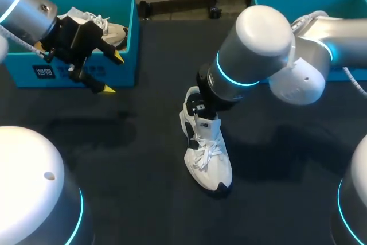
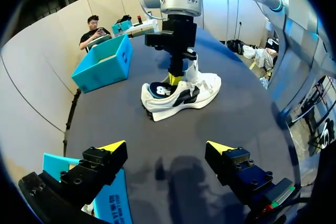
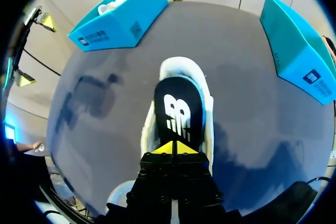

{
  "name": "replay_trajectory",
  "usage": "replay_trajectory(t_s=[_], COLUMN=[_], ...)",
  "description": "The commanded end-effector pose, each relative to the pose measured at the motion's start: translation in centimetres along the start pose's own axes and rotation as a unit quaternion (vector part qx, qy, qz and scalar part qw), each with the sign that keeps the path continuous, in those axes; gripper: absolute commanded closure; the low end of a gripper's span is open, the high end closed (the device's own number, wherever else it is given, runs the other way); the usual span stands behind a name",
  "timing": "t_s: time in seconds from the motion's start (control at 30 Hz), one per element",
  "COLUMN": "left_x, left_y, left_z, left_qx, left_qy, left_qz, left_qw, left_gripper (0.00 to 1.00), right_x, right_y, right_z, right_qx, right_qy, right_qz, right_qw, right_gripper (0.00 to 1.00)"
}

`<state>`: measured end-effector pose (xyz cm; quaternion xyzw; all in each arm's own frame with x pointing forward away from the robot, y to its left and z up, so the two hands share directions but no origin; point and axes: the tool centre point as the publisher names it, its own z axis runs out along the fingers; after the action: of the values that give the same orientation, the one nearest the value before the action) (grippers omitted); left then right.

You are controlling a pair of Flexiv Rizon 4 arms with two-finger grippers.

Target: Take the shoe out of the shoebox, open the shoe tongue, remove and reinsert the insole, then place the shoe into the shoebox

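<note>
The left claw (image 1: 113, 73) hangs open before a blue shoebox (image 1: 131, 44) holding a white sneaker (image 1: 110, 29), while the right arm (image 1: 252, 55) stands over the shoe (image 1: 209, 159) on the dark table (image 1: 114, 170).

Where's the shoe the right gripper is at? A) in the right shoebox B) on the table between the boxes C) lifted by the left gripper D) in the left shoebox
B: the shoe rests on the table, with the right gripper at its opening; the left gripper is open and empty beside the left shoebox.

Overhead plus wrist views, common shoe (image 1: 207, 156)
</note>
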<state>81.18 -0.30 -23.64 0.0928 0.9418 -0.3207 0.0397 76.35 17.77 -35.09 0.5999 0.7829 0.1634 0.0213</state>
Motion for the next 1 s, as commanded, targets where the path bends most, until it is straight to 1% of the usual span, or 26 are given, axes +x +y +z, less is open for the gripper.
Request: replay_trajectory(t_s=[0.03, 0.23, 0.37, 0.53, 0.57, 0.67, 0.77, 0.87, 1.0], left_x=[0.1, 0.1, 0.1, 0.1, 0.1, 0.1, 0.1, 0.1, 0.1], left_y=[0.0, 0.0, 0.0, 0.0, 0.0, 0.0, 0.0, 0.0, 0.0], left_z=[0.0, 0.0, 0.0, 0.0, 0.0, 0.0, 0.0, 0.0, 0.0], left_qx=[-0.001, -0.001, -0.001, -0.001, -0.001, -0.001, -0.001, -0.001, -0.001], left_qy=[-0.001, -0.001, -0.001, -0.001, -0.001, -0.001, -0.001, -0.001, -0.001], left_qz=[0.000, 0.000, 0.000, 0.000, 0.000, 0.000, 0.000, 0.000, 0.000], left_qw=[1.000, 1.000, 1.000, 1.000, 1.000, 1.000, 1.000, 1.000, 1.000], left_gripper=[0.00, 0.00, 0.00, 0.00, 0.00, 0.00, 0.00, 0.00, 0.00], right_x=[0.4, 0.3, 0.1, 0.0, 0.0, 0.1, -0.1, -0.3, -0.5], right_y=[0.6, 0.7, 0.3, 0.3, 0.6, 1.4, 2.2, 3.0, 3.5], right_z=[1.1, 2.4, 3.4, 3.4, 2.7, 1.8, 1.7, 2.1, 3.5], right_qx=[0.006, 0.022, 0.033, 0.039, 0.033, 0.022, 0.014, 0.011, 0.014], right_qy=[-0.003, -0.004, 0.000, -0.003, -0.012, -0.018, -0.021, -0.020, -0.016], right_qz=[-0.001, -0.007, -0.006, -0.007, -0.010, -0.015, -0.022, -0.026, -0.031], right_qw=[1.000, 1.000, 0.999, 0.999, 0.999, 0.999, 0.999, 0.999, 0.999], right_gripper=[1.00, 1.00, 1.00, 1.00, 1.00, 1.00, 1.00, 1.00, 1.00])
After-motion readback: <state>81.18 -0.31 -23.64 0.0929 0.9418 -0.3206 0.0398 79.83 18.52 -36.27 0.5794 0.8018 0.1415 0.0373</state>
